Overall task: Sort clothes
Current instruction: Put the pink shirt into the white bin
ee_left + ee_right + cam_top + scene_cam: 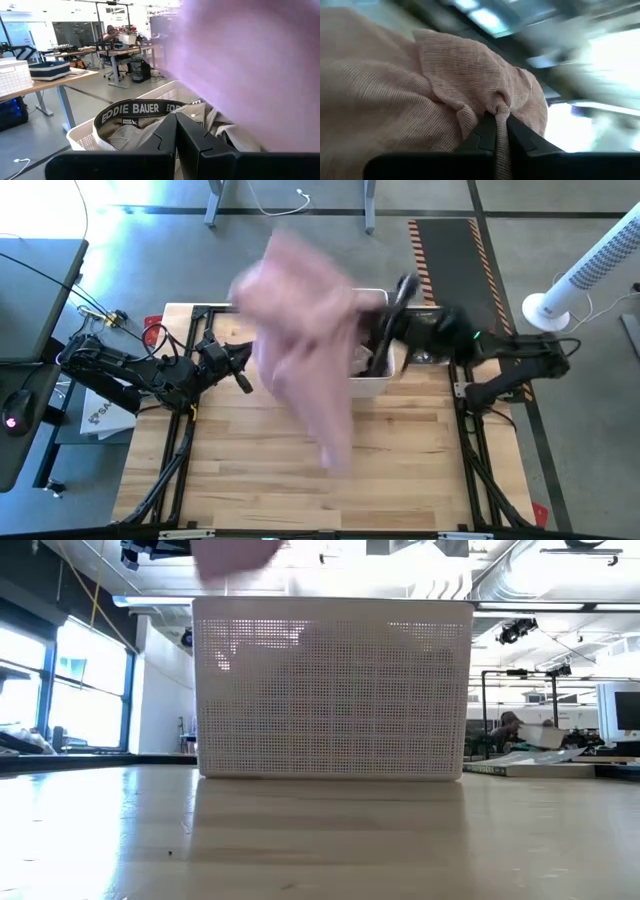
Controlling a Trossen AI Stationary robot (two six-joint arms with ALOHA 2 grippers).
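Observation:
The pale pink garment (300, 330) hangs high over the white basket (372, 387) and shows at the top of the low view (235, 555). My right gripper (496, 131) is shut on it; in the high view the cloth hangs left of the fingers. Khaki trousers with a black white-lettered waistband (135, 112) lie in the basket (82, 140). My left gripper (243, 380) is shut and empty just left of the basket, and its fingers also show in its wrist view (175, 137). The other clothes are partly in view in the basket. My right gripper pinches a bunched fold of the pink garment (495, 107) between its two fingers; the gathered cloth puckers toward the fingertips. The garment is lifted clear of the table and hangs slack, its lower end (335, 450) over the table's middle.
The basket (330, 690) stands at the table's far middle. Bare wooden tabletop (300, 480) lies between it and the near edge. A white tower fan (585, 270) stands on the floor to the right. A person sits at a desk far off (107, 32).

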